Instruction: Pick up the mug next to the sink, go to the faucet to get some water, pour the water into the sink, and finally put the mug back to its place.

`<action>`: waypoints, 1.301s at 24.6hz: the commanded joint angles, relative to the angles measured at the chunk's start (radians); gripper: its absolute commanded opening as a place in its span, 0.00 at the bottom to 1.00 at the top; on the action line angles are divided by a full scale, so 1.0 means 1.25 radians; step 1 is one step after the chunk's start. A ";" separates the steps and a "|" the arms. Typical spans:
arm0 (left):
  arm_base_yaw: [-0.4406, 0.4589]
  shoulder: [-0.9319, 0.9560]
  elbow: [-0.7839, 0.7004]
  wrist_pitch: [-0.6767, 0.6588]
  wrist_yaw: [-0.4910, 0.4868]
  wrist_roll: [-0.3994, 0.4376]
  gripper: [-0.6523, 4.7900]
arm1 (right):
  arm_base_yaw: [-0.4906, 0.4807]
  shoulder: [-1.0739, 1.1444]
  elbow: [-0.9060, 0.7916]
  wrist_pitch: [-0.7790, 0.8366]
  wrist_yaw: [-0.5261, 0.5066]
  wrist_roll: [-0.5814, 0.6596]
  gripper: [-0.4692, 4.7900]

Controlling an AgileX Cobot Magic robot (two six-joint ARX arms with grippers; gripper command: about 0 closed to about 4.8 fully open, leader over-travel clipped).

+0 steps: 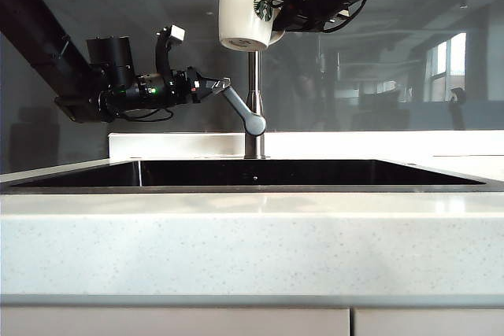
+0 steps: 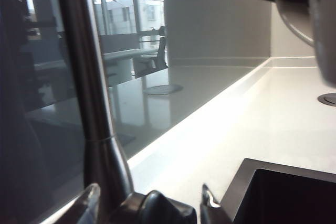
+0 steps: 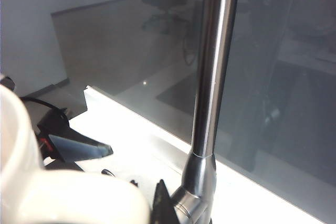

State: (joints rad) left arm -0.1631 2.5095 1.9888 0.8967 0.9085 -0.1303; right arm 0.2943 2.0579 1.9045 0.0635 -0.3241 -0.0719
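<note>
Right gripper (image 1: 277, 13) is high over the basin, pinched on the handle side of the white ceramic mug with the round green logo (image 1: 246, 12). The mug hangs upright in front of the upper stem of the tall brushed-steel gooseneck faucet (image 1: 253, 76); the spout mouth is cut off by the frame edge.

Left gripper (image 1: 223, 84) reaches in from the left, fingers spread either side of the tip of the angled steel lever handle (image 1: 240, 108). The left wrist view shows a finger on each side of the lever end, not clamped.

No water is visible: no stream, and the mug's contents are hidden.

Risks, as judged:
- Spread fingers could slide off the smooth lever as it swings, leaving the tap shut or only cracked.
- Too hard a push could open the flow full and splash over the mug rim onto the pale speckled counter (image 1: 252, 234).
- If the mug is not squarely under the spout, the stream could miss it and fall into the wide dark-lined sink (image 1: 252, 172).
- A handle-side pinch could let a filling mug tip.

Count: one mug, one faucet, one lever, one sink, two grippers.
</note>
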 commanded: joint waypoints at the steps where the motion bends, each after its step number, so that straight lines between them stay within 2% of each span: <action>1: -0.003 -0.006 0.003 0.007 -0.016 0.002 0.56 | 0.002 -0.014 0.013 0.051 -0.009 0.013 0.08; 4: -0.003 -0.006 0.003 -0.003 -0.027 0.005 0.56 | 0.002 -0.014 0.013 0.051 -0.009 0.013 0.08; 8: -0.005 -0.006 0.003 -0.059 -0.026 0.042 0.56 | 0.002 -0.014 0.013 0.051 -0.013 0.013 0.08; 21: -0.010 -0.006 0.003 -0.077 0.083 0.035 0.55 | 0.003 -0.014 0.013 0.051 -0.013 0.013 0.08; 32: -0.011 -0.006 0.003 -0.075 0.121 0.001 0.55 | 0.003 -0.014 0.013 0.038 -0.013 0.013 0.08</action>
State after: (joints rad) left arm -0.1707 2.5092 1.9915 0.7918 1.0214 -0.1249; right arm 0.2951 2.0575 1.9045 0.0601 -0.3313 -0.0715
